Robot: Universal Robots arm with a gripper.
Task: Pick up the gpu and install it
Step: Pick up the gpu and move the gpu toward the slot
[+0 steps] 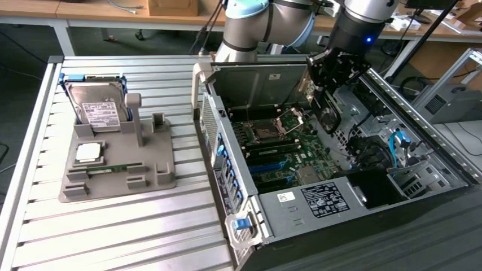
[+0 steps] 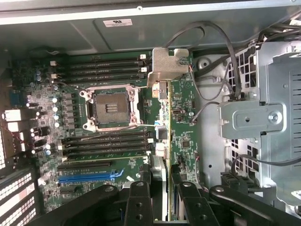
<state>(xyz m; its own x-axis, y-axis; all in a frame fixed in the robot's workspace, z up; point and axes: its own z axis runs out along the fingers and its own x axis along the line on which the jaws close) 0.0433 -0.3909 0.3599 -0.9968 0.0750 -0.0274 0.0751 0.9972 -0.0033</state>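
The robot arm reaches down into the open computer case (image 1: 316,206). The case lies on its side by the tabletop (image 1: 113,237) edge on the exterior view's right.

The pincer (image 2: 162,200) is closed on the gpu (image 2: 181,127), with one finger on each flat side. The gpu is a thin green card, and in the wrist view I see it edge-on. Its silver bracket (image 2: 167,63) is at the end far from the fingers. The card is inside the case, over the motherboard (image 2: 117,157) and just beside the empty chip socket (image 2: 110,108). The long blue slot (image 2: 87,178) is off to one side, and nothing is in it. I cannot tell if the card's lower edge touches the board.

Near the tabletop's other edge there is a grey holder (image 1: 158,172). A hard drive (image 1: 101,110) stands in it, and a memory stick (image 1: 113,167) lies in it.

I think the card is light and stiff, so it will not bend or droop in the grip. It looks easy to break, though. It is thin and covered in tiny parts, and a hard squeeze or a bump could hurt it. The flat sides look uneven, so it might slip if it is held too softly. A good place to hold it seems to be the bare board near an edge, away from the small parts, with the card kept straight up and down.
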